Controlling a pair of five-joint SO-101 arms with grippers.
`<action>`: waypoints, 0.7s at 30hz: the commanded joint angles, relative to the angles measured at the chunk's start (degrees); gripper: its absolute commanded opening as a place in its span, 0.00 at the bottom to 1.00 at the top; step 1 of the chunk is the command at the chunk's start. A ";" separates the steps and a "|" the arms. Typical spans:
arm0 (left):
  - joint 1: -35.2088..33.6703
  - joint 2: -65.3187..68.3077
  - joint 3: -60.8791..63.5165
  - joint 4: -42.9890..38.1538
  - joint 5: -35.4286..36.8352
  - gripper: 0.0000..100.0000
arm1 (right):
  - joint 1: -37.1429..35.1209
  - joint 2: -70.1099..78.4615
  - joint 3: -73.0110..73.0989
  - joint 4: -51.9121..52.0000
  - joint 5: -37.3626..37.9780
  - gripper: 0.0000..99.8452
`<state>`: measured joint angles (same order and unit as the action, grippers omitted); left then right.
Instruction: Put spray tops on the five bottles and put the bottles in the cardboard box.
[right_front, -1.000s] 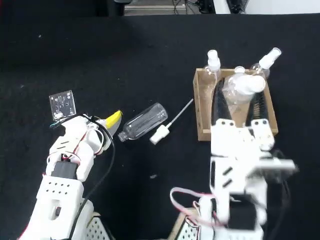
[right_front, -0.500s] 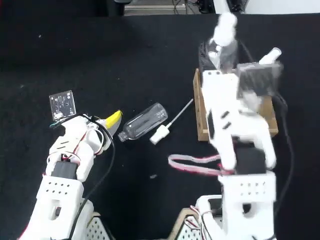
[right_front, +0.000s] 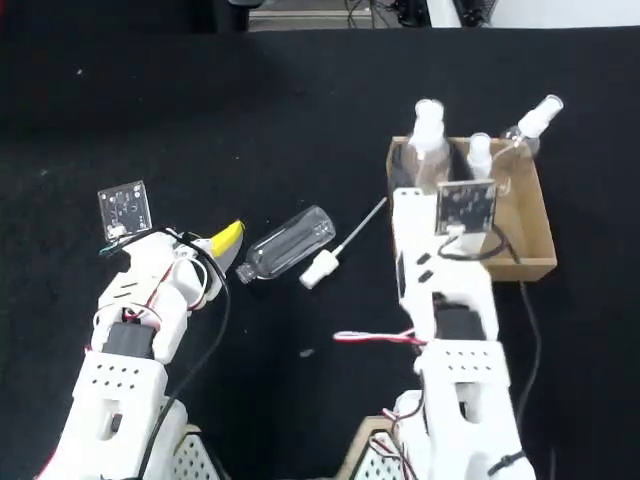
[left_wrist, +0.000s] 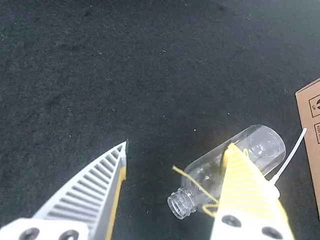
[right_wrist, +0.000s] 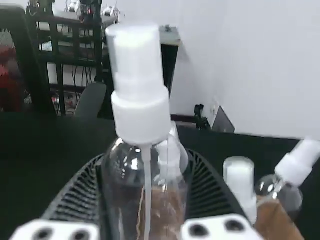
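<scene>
The worktop (right_front: 250, 120) was black and the cardboard box (right_front: 528, 215) brown with black print. The uncapped bottle (right_front: 288, 243) was clear, the loose spray top (right_front: 322, 268) white. The left gripper (left_wrist: 177, 145) had one yellow ribbed finger and one white. The right gripper (right_wrist: 150, 157) had black ribbing beside a clear, white-topped capped bottle (right_wrist: 131, 170).

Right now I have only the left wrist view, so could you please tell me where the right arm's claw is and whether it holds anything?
Observer: The right claw is at the cardboard box, by the wall nearest your bottle, and it is shut on an upright capped bottle.
Operator: Thank you. I can see a thin white tube past the capless bottle; what is it attached to?
Observer: It belongs to a loose spray top, whose white head lies on the table just beside that bottle, with the tube pointing toward the box.
</scene>
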<state>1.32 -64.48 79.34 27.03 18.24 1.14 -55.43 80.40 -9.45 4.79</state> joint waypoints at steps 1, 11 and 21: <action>-0.57 -0.97 -0.84 -1.32 -0.44 0.29 | 0.97 0.04 3.74 -5.45 -0.09 0.01; -0.57 -0.97 -0.66 -1.32 -0.44 0.29 | 4.84 0.13 13.85 -17.23 -0.09 0.01; -0.57 -0.97 -0.75 -1.32 -0.44 0.29 | 6.95 0.40 14.73 -17.23 -0.26 0.01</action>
<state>1.32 -64.48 79.34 27.03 18.24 7.38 -55.43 95.52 -25.19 4.79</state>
